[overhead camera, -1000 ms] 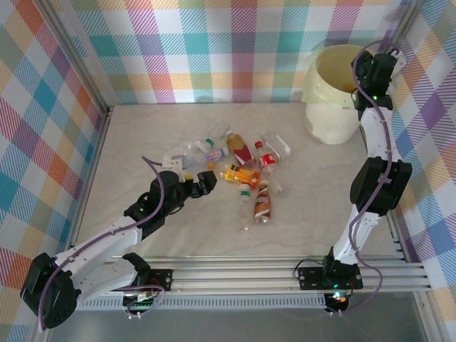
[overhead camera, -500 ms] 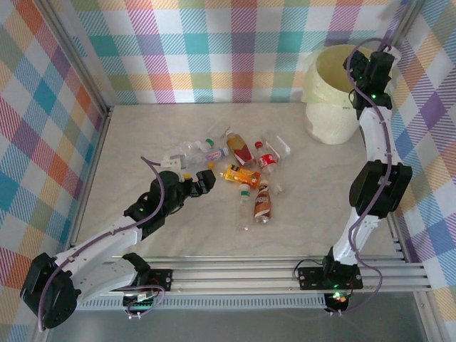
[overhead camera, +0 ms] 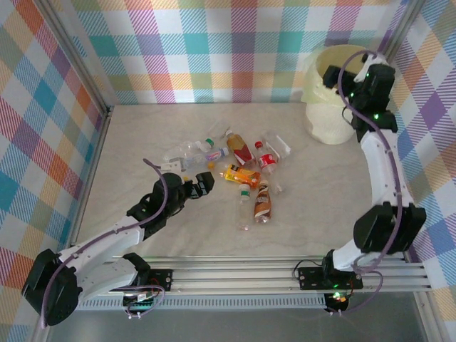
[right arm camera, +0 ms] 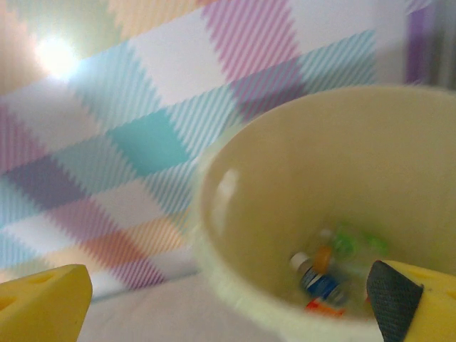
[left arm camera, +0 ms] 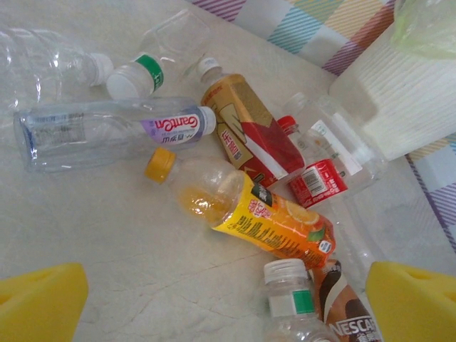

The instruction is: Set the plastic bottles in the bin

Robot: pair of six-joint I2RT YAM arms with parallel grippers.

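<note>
The left hand (overhead camera: 201, 182) is well above the table (overhead camera: 320, 206), just beside the pile of plastic bottles (overhead camera: 239, 160). Its two yellow fingers (left arm camera: 39, 303) are wide apart, and they do not touch any bottle. In the left wrist view, the bottles lie on their sides, close together in a heap. An orange juice bottle (left arm camera: 260, 217) with a yellow cap lies in the middle. A clear bottle with a purple label (left arm camera: 107, 132) lies behind it, and their cap ends are near each other. A brown bottle with a red label (left arm camera: 246, 128) touches the orange one. A small bottle with a red label (left arm camera: 320, 179) is just to the right of it. A clear bottle with a white cap and green band (left arm camera: 288, 303) lies nearest the hand, with a brown coffee bottle (left arm camera: 353, 324) right beside it. The bin (overhead camera: 324, 117) stands in the far right corner of the table, well apart from the pile. The right hand (overhead camera: 330, 76) is up above the open top of the bin. Its yellow fingers (right arm camera: 39, 303) are spread wide apart too. In the right wrist view, a few bottles (right arm camera: 317, 274) lie at the bottom of the bin, but they look blurry.
</note>
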